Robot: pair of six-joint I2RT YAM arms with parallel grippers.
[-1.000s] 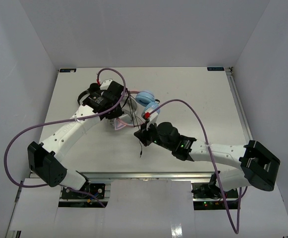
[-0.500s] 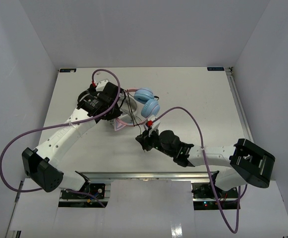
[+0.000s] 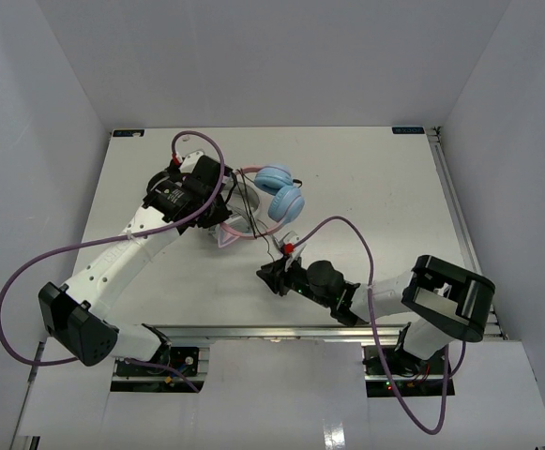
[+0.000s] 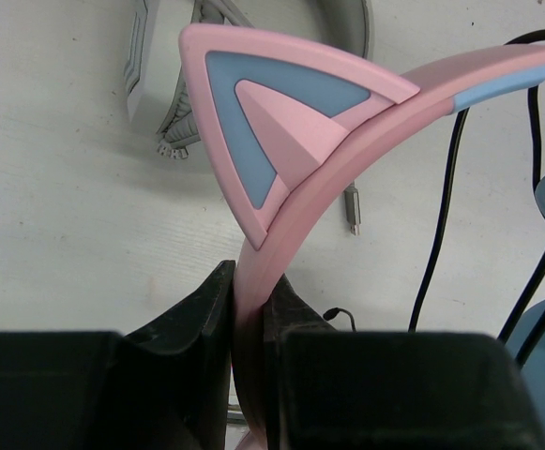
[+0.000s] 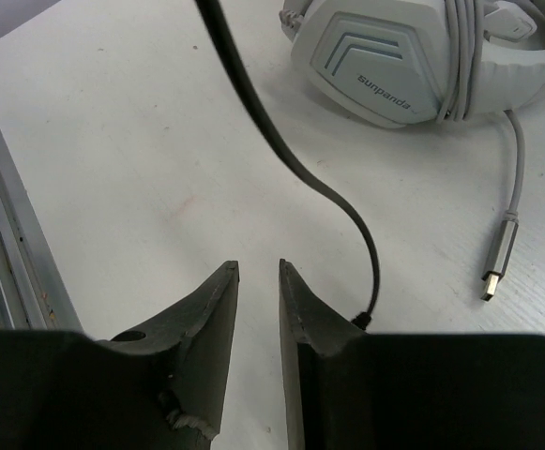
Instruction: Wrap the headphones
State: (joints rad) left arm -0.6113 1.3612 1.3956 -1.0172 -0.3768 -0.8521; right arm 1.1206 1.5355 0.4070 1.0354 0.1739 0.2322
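While your left gripper pinches the pink headband of the headphones between its closed jaws, the band rises out of them and curves away toward 1 o'clock in the left wrist view, with one blue-faced cat ear pointing toward 10 o'clock. From above, the headphones sit just to the 12 o'clock side of the middle of the table. Their two light blue ear cups lie side by side at about 3 o'clock of your left gripper, and the pink band loops back under that gripper. The thin dark cable trails from the cups toward 6 o'clock and reaches your right gripper, which is low over the table near its front edge. Seen from the right wrist, your right gripper has its jaws slightly parted, with only bare table showing in the narrow gap. The cable passes to the 3 o'clock side of the jaws and disappears behind the gripper body, so you cannot tell where it ends. A pair of grey-white headphones lies at 1 o'clock in that view, with its metal plug resting on the table at 3 o'clock.
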